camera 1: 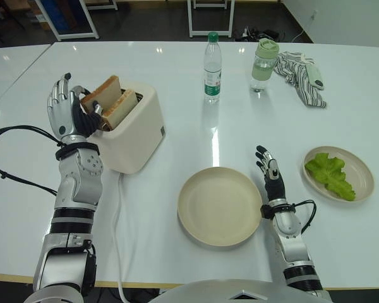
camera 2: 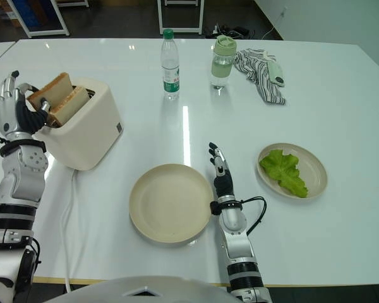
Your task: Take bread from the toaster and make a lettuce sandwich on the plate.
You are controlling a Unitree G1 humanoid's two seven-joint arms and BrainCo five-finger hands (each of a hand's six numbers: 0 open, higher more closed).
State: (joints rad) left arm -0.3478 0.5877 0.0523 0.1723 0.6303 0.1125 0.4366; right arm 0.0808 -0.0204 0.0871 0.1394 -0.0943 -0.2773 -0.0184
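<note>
My left hand [camera 1: 66, 112] stands beside the toaster [camera 1: 138, 129], index finger bent, the others up and holding nothing, thumb at the bread [camera 1: 108, 96] standing in the slots. My right hand [camera 1: 272, 178] hovers open beside the plate [camera 1: 220, 205], near the lettuce [camera 1: 330, 173].

Two brown-crusted bread slices [camera 1: 115, 105] stand tilted, side by side, in the slots of a cream toaster [camera 1: 138, 129] at ten o'clock on the white desk [camera 1: 170, 72]. An empty cream plate [camera 1: 220, 206] lies flat at six o'clock. At four o'clock, well apart, a green lettuce leaf [camera 1: 330, 172] rests on a smaller plate [camera 1: 361, 166].
</note>
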